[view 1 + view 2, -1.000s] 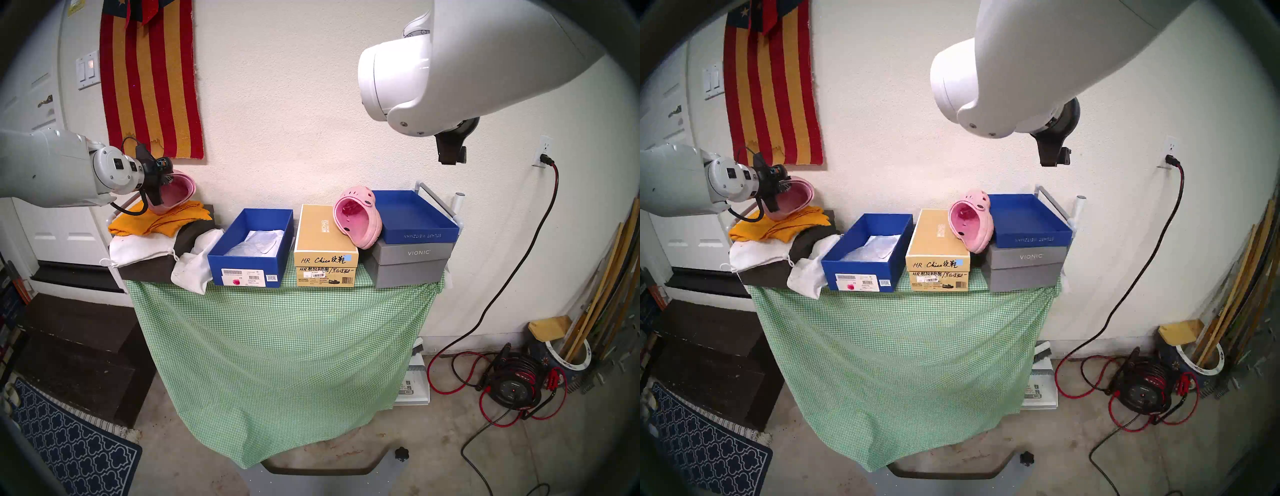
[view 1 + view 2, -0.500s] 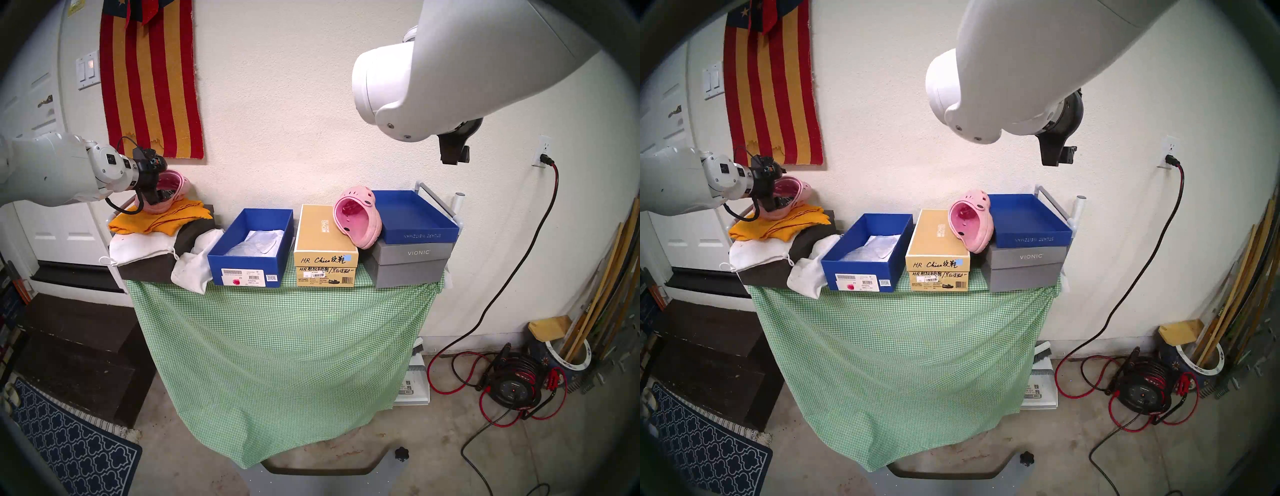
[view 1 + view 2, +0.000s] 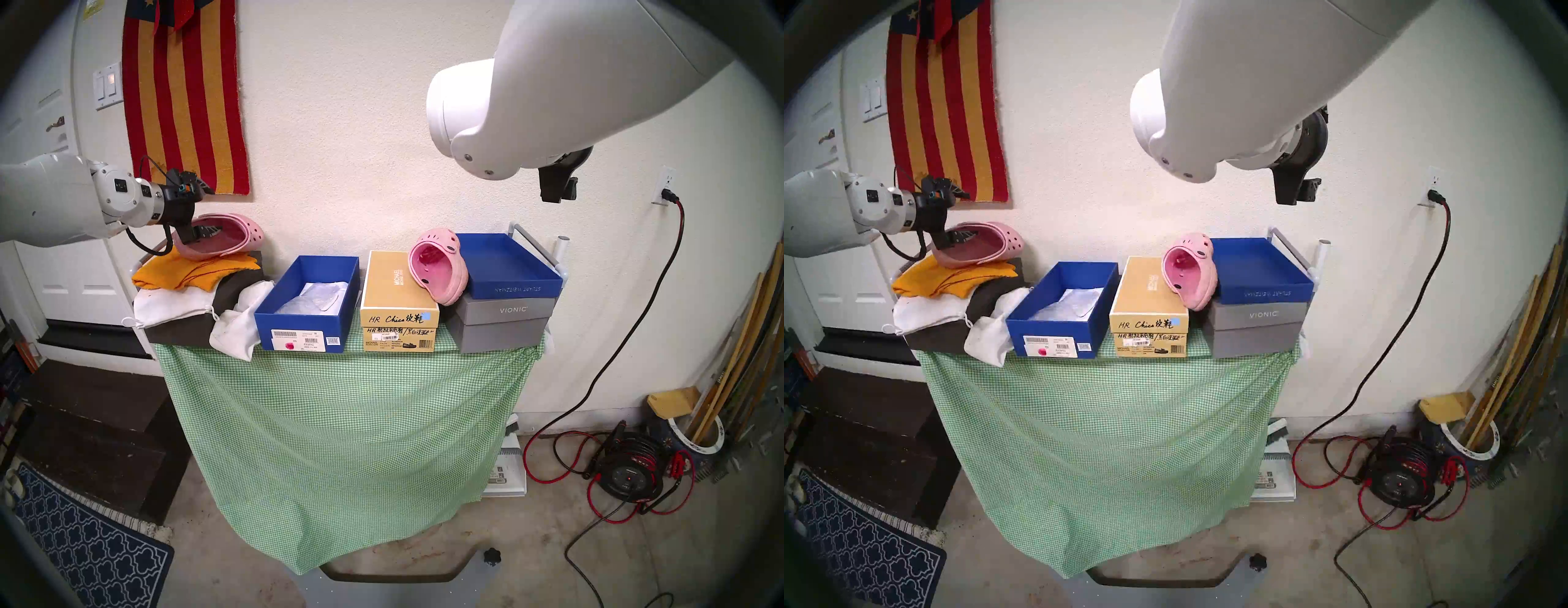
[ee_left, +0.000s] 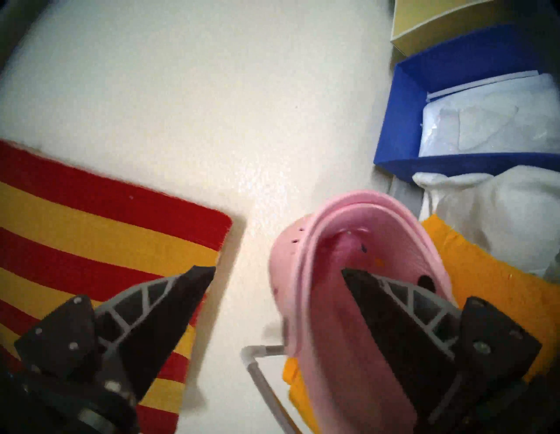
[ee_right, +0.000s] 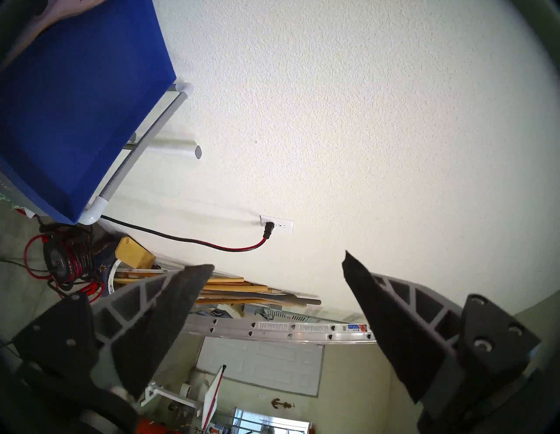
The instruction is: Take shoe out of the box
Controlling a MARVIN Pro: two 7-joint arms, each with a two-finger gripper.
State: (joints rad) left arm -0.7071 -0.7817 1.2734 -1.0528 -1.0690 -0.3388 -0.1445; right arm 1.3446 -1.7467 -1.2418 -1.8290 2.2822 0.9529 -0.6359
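The left gripper [image 3: 199,212] has its jaws wide apart. One finger [image 4: 391,300] pokes down inside a pink shoe [image 3: 225,235]; the other is up in the air above it, so nothing is squeezed. The shoe lies right under the gripper on an orange cloth [image 3: 199,269]. The blue box [image 3: 307,303] sits off to the gripper's right, well apart, with only white paper [image 3: 316,299] in it. A second pink shoe [image 3: 439,271] leans on a tan box [image 3: 396,293] farther right.

The right gripper [image 5: 277,272] is open too, high up, holding nothing.

I think the finger inside could catch the shoe's edge when the arm pulls back. That could drag the shoe and cloth off the bench [image 3: 339,424].
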